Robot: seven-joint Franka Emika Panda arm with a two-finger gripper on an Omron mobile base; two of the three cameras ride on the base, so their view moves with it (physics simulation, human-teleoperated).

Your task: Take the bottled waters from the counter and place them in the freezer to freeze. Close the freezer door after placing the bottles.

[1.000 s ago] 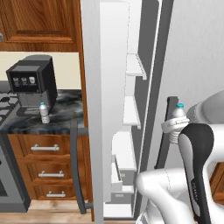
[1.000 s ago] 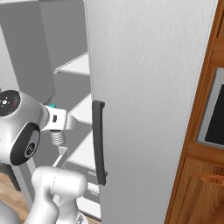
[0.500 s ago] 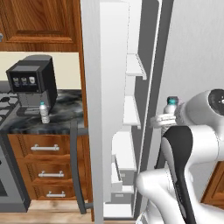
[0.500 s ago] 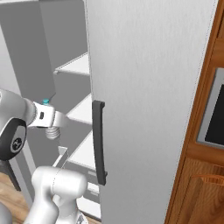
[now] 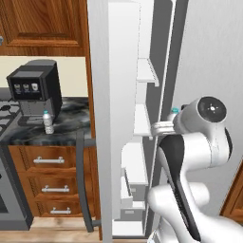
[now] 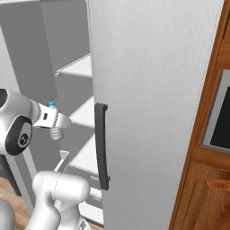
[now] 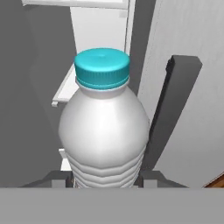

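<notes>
One water bottle (image 7: 103, 131), teal cap up, is clamped between the jaws of the gripper (image 6: 55, 127) at the open freezer (image 6: 78, 67), level with its middle shelves. The second bottle (image 5: 48, 123) is seen upright on the bench (image 5: 71, 128), just beside the coffee machine (image 5: 35, 92).

Brown wooden wall cabinet (image 5: 42, 21) at upper left, cream wall (image 5: 71, 78) beneath it, black coffee machine (image 5: 35, 90), grey stove (image 5: 7, 190) at left edge, wood floor (image 5: 47, 230), dark oven window (image 6: 220, 121) set in wooden cabinetry (image 6: 202, 197) at right.
</notes>
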